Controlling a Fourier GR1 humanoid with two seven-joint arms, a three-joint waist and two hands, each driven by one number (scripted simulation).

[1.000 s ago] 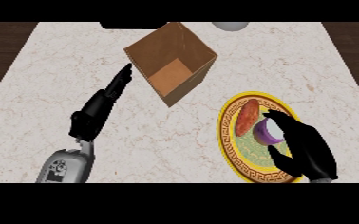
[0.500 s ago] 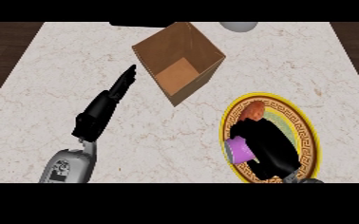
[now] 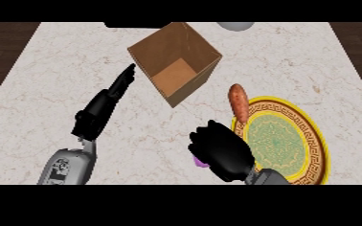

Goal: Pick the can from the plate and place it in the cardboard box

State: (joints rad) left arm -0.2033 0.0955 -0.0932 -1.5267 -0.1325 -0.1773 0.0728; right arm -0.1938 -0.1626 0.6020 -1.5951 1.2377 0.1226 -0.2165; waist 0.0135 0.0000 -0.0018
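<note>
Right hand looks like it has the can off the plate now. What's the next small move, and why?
Probably carry the right hand up and to the left toward the open cardboard box. Its fingers curl round the purple can, which barely shows, and it sits left of the plate, short of the box. The left hand rests open beside the box.

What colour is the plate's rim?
Yellow, with a dark patterned band inside it around a pale green centre; the plate shows in the head view.
</note>
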